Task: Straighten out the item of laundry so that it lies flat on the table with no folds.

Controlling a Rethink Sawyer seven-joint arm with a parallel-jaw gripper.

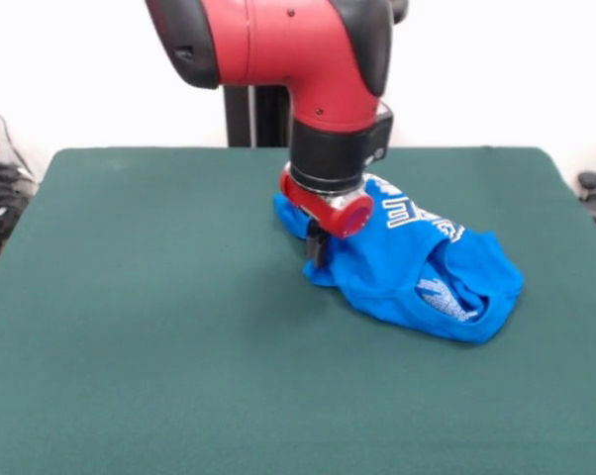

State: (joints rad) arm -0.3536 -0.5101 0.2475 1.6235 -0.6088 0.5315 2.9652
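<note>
The blue T-shirt (407, 262) is sitting bunched up right of center on the green counter (159, 327). The claw (316, 247) is pressing at its left edge, can't tell if it's gripping. It's looking soft, light and floppy, so I'm guessing pinching an outer hem works best.

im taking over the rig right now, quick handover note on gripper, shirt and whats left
Gripper: down at the left edge of the bright blue cotton T-shirt with white lettering; it is shut.
Shirt: crumpled in a bunched heap on the dark green felt-covered table, right of centre, lettering partly folded under.
Done: nothing visibly flattened.
Left: spread the whole shirt flat and remove every fold.
</note>
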